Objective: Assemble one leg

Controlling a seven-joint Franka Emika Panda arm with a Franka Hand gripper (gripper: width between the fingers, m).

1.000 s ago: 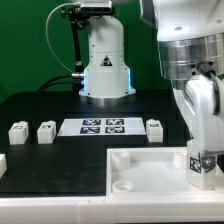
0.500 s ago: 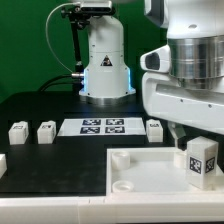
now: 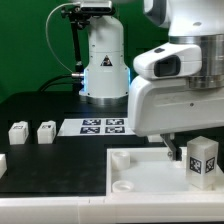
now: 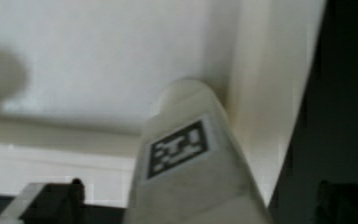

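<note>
One leg (image 3: pixel 203 158), a small white block with a square marker, stands at the corner of the large white panel (image 3: pixel 135 172) on the exterior view's right. My gripper (image 3: pixel 186 148) hangs just above and beside it, with one dark finger (image 3: pixel 172 148) showing to its left. In the wrist view the leg (image 4: pixel 202 165) stands between my two fingertips (image 4: pixel 60 200) with a gap on each side, so the gripper (image 4: pixel 202 205) is open. Two more legs (image 3: pixel 18 131) (image 3: pixel 46 130) sit on the black table at the left.
The marker board (image 3: pixel 103 126) lies behind the panel. The robot base (image 3: pixel 104 60) stands at the back. My arm's white housing (image 3: pixel 175 90) hides the table to the right of the marker board. A white part (image 3: pixel 2 162) shows at the left edge.
The gripper has let go of the leg. The arm has turned at the wrist and now hides the leg beside the marker board. The leg stays standing.
</note>
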